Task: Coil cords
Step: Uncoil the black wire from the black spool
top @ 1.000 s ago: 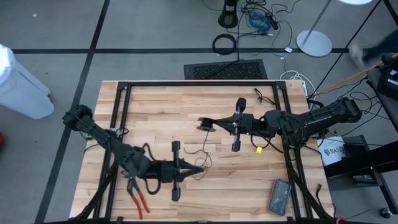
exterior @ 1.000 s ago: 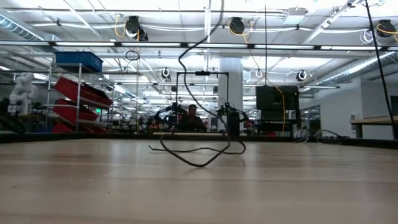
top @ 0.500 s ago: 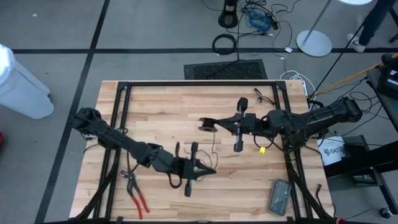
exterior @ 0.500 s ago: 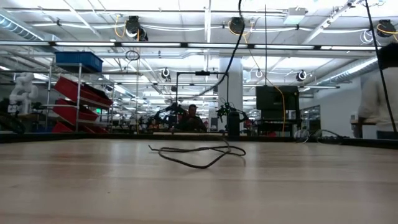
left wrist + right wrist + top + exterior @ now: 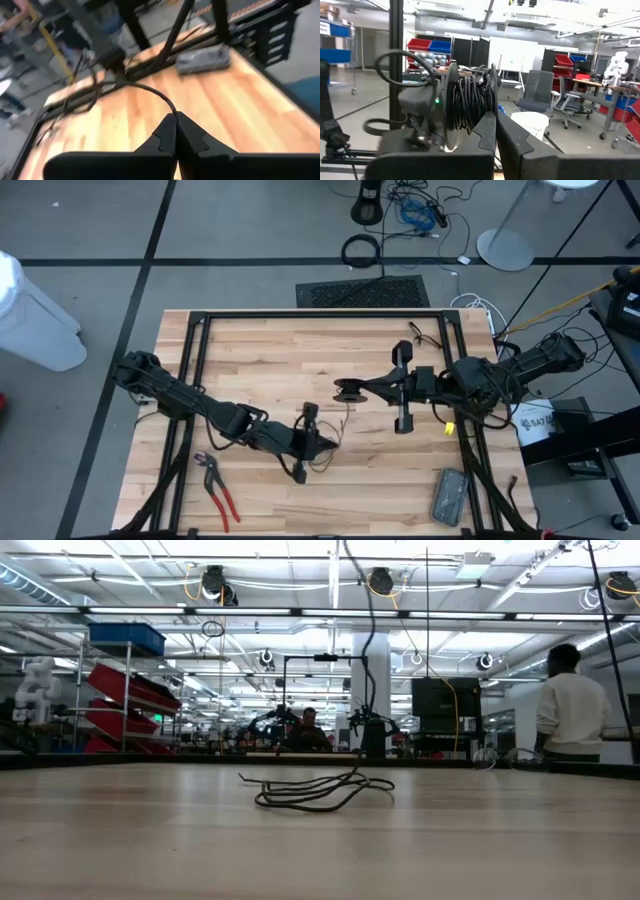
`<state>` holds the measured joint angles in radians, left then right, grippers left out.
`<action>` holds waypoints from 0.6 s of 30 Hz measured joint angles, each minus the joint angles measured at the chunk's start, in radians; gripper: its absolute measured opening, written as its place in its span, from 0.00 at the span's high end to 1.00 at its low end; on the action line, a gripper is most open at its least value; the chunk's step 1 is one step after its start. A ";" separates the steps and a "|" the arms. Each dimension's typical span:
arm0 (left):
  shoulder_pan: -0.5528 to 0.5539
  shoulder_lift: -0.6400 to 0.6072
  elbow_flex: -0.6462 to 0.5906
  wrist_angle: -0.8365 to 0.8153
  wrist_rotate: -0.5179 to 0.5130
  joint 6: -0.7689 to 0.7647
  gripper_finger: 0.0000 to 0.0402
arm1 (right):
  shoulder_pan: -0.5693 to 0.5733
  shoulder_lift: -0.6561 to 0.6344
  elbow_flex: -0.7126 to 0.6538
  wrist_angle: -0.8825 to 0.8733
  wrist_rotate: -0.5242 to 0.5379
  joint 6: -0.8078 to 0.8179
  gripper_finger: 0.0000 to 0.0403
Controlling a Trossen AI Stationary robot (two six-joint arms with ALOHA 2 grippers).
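Note:
The cord is a thin black wire, partly wound on a small round spool. My right gripper is shut on that spool above the table's middle. From there the cord drops to a loose heap of loops lying on the wooden table. My left gripper hangs low over these loops, near the front middle, shut on the cord. My left gripper pinches the cord between its two fingertips. The cord arcs slack away from the tips, clear of the table there. My right gripper holds the spool by its near side, coming level from the table's right. The fingers hide the exact spot. The spool is lifted clear, its axis level.
Red-handled pliers lie at the front left, and a grey device at the front right. A black frame runs around the tabletop. A small yellow piece hangs under the right arm. A person stands beyond the table.
My left gripper has sunk toward the table and swung toward its right edge, staying shut on the cord. The raised loop has dropped flat, and more loops have gathered on the table. My right gripper has carried the spool a little toward the right edge.

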<state>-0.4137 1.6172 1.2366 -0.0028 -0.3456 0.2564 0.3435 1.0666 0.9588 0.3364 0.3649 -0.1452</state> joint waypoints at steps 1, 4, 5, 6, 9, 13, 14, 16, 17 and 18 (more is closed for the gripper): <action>0.000 -0.010 0.000 -0.018 -0.014 -0.020 0.97 | 0.003 -0.004 0.000 -0.002 0.000 0.000 1.00; 0.000 -0.052 0.000 -0.095 -0.032 -0.071 0.91 | 0.012 -0.013 0.000 -0.009 0.000 0.002 1.00; 0.000 -0.068 0.000 -0.120 -0.033 -0.092 0.89 | 0.012 -0.015 0.000 -0.010 0.000 0.002 1.00; -0.001 -0.087 0.000 -0.157 -0.035 -0.115 0.87 | 0.012 -0.016 0.000 -0.010 0.000 0.002 1.00; -0.013 -0.133 0.000 -0.237 -0.054 -0.171 0.81 | 0.012 -0.015 0.000 -0.014 0.000 0.002 1.00; -0.040 -0.179 0.000 -0.311 -0.157 -0.199 0.78 | 0.012 -0.015 0.001 -0.019 0.001 0.002 1.00; -0.050 -0.187 0.000 -0.316 -0.184 -0.199 0.78 | 0.012 -0.015 0.001 -0.020 0.001 0.002 1.00; -0.065 -0.197 0.000 -0.313 -0.231 -0.199 0.77 | 0.012 -0.015 0.001 -0.020 0.001 0.006 1.00; -0.071 -0.198 0.000 -0.303 -0.251 -0.199 0.77 | 0.012 -0.015 0.001 -0.021 0.001 0.010 1.00; -0.078 -0.199 0.000 -0.288 -0.268 -0.198 0.77 | 0.012 -0.014 0.001 -0.020 0.001 0.012 1.00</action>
<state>-0.4922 1.4185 1.2366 -0.2906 -0.6132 0.0588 0.3557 1.0525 0.9599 0.3161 0.3656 -0.1332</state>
